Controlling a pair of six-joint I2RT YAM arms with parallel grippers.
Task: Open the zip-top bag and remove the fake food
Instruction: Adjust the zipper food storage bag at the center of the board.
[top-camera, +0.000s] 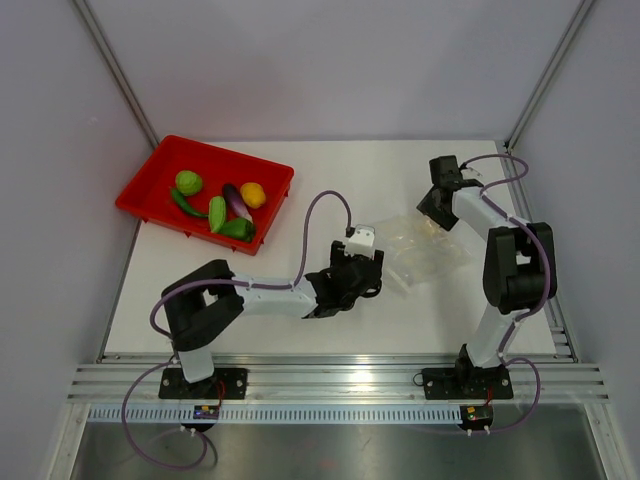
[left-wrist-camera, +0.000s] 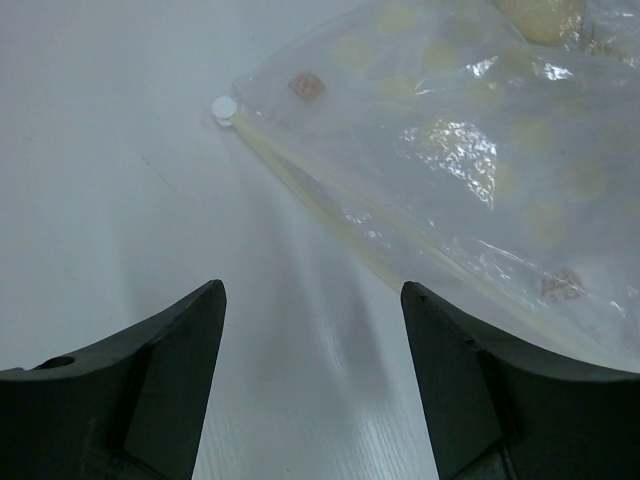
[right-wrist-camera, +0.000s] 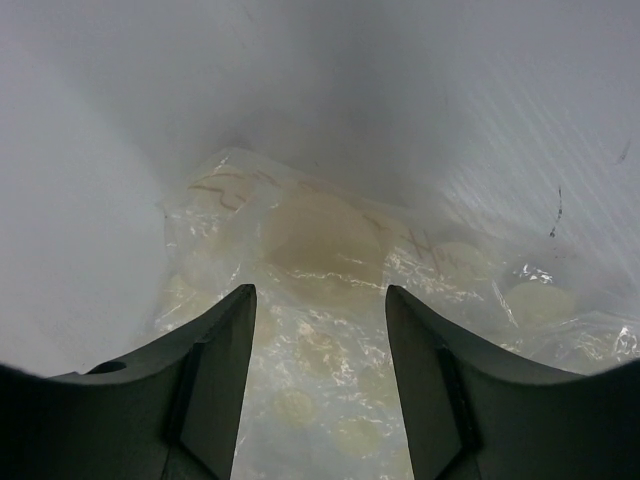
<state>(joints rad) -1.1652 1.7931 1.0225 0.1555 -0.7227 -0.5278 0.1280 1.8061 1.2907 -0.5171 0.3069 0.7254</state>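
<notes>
Clear crinkly bag (top-camera: 425, 250) lies flat on the smooth white table (top-camera: 330, 170); left tool (left-wrist-camera: 312, 290) gapes wide just beside its zip edge, right tool (right-wrist-camera: 320, 290) parted above it, both empty

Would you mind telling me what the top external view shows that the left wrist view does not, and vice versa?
Only the top external view: the red tray holding the fake food, and the right gripper at the zip-top bag. Only the left wrist view: a small white tab at the bag's corner. Both: the bag lying on the table, with the left gripper beside it.
</notes>
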